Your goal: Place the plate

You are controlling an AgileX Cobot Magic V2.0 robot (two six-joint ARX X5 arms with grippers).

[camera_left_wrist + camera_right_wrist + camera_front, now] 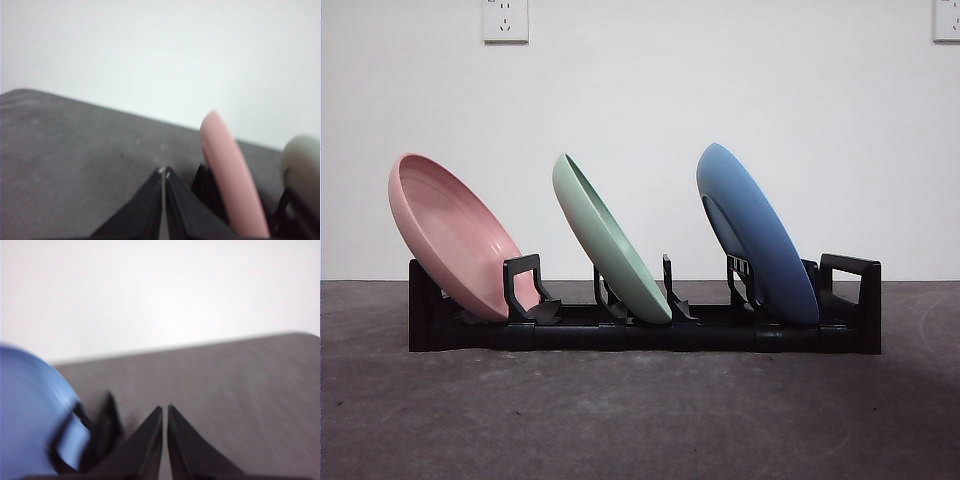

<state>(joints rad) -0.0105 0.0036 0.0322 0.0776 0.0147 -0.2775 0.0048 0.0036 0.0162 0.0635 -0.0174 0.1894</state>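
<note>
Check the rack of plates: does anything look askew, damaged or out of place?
Nothing stands out. The pink plate, green plate and blue plate all lean the same way in the rack, each in its own slot.

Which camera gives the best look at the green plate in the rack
The front view. There the green plate shows whole, leaning in the middle slot of the black rack. The left wrist view catches only a blurred bit of its rim at the picture's edge, beside the pink plate. The right wrist view does not show it.

A dark grey, matte table top (640, 420) carries everything. A long black plastic dish rack (640, 335) stands directly on it.
</note>
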